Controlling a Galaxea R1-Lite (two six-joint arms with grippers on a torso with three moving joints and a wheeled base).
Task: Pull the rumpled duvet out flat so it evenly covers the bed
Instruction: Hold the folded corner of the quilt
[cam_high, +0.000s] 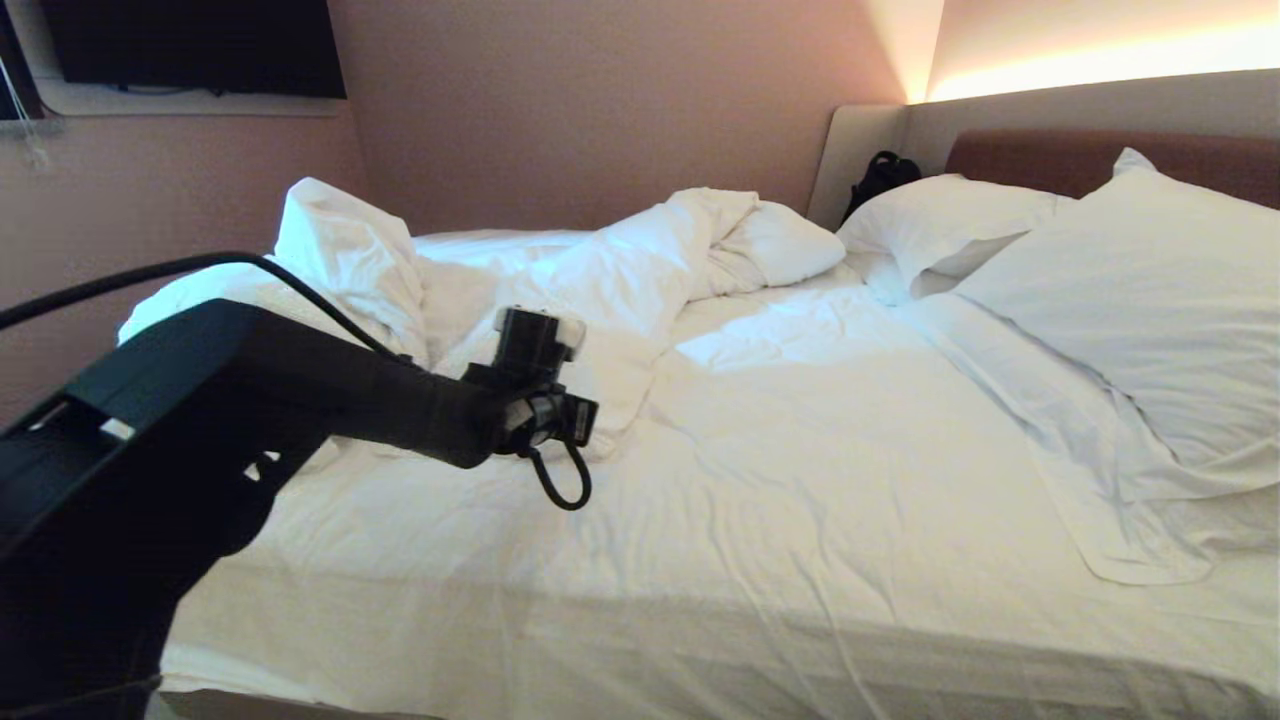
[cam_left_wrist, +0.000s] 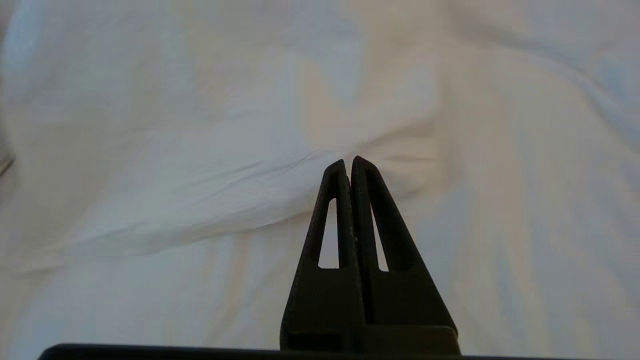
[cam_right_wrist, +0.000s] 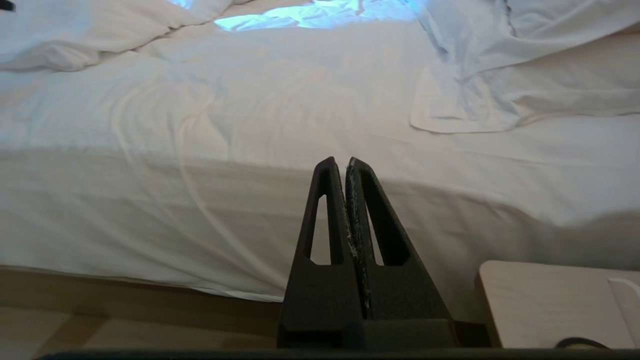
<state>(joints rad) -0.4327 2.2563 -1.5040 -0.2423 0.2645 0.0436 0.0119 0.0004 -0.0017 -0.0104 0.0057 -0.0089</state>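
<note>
- Clearly, we see the puffy, wrinkled duvet (cam_high: 600, 270) heaped at the frame's upper left on the bed (cam_high: 820, 480).
- Our left gripper (cam_left_wrist: 348, 162) hovers over white cloth, fingers pressed together, empty.
- Our right gripper (cam_right_wrist: 341, 162), likewise closed, faces the bed's edge.

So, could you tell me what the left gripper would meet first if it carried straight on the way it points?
Most likely the duvet: the left gripper, shut, points at a raised white fold close ahead. How much gap is left is hard to judge.
</note>
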